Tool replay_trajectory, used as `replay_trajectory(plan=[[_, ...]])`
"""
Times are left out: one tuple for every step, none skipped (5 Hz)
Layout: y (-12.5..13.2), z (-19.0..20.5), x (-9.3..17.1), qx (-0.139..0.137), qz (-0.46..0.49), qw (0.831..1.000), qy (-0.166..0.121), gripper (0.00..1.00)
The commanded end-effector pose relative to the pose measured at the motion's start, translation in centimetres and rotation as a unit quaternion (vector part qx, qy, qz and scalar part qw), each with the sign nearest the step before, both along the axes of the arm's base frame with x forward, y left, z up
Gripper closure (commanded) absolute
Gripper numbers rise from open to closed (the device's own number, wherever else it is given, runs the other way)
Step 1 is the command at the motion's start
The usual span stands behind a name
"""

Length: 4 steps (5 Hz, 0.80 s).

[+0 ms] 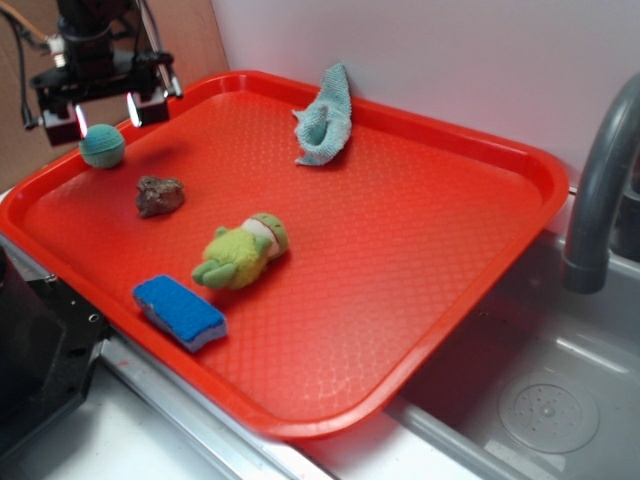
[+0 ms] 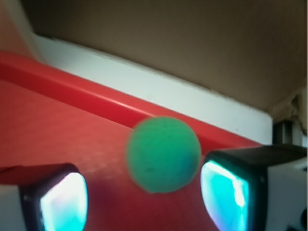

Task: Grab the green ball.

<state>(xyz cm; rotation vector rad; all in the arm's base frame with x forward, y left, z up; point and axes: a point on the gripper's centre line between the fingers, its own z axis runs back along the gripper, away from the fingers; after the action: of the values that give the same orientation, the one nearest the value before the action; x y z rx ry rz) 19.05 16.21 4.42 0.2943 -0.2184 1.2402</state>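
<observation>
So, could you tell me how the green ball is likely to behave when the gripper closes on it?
The green ball is round, so it may roll away across the red tray. Its fuzzy-looking surface suggests it's soft and light. The open gripper straddles it, which should help.

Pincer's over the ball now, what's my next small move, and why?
Probably ease straight down. The pincer is open, and the small mint-green ribbed ball sits on the red plastic tray just below, between the fingers in the wrist view, neither touching it.
</observation>
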Motion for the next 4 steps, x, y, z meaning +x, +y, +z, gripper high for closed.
replay_trajectory(plan=[[1.9, -2.0, -0.4, -0.007, 0.030, 0.999, 0.015, 1.00], [1.4, -1.3, -0.3, 0.000, 0.027, 1.000, 0.013, 1.00], [-1.0, 1.3, 0.3, 0.007, -0.020, 1.000, 0.013, 1.00], [-5.8, 6.2, 1.5, 0.028, -0.134, 0.990, -0.012, 1.00]])
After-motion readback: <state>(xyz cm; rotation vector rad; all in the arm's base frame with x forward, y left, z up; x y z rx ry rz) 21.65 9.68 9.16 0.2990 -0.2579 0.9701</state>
